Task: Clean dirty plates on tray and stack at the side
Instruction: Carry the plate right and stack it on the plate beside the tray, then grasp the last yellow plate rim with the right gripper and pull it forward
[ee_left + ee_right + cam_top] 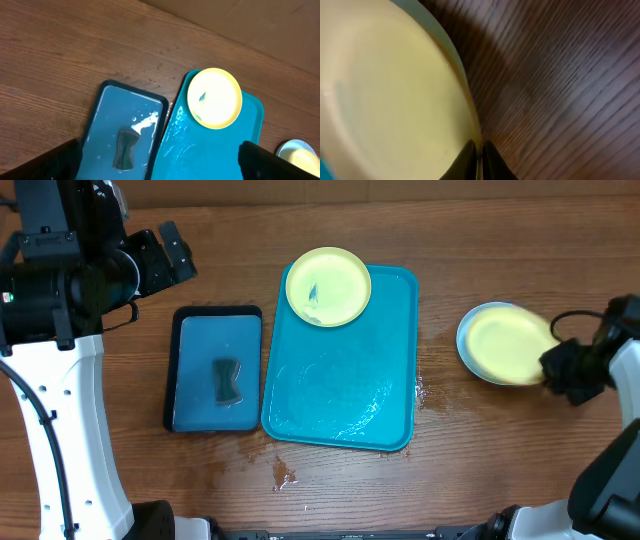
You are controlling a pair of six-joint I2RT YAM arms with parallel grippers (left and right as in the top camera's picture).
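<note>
As matters stand, you have two of the three plates off the tray [390,310] and stacked on the bare worktop [480,240] to its right. A clean yellow plate [510,345] lies on top of the pale blue plate [466,330], of which only a crescent of rim shows. One smeared yellow plate [328,286] is left, sitting over the tray's far left corner with a dark streak near its middle. I judge the task about two thirds done: that plate is yet to be wiped and stacked.

Your right tool [478,161] has its jaws nearly together, pinched on the right-hand rim of the clean yellow plate. Your left tool [182,255] hangs wide apart above the worktop, holding nothing.

Materials:
- **Plates:** smooth, shallow, round plastic.
- **Tray:** glossy, rectangular, round-cornered, filmed with water.
- **Worktop:** wood-grain, with small puddles [283,475] beside the tray.
- **Sponge:** a dark sponge [228,380] lies in the small tray [190,340].
</note>
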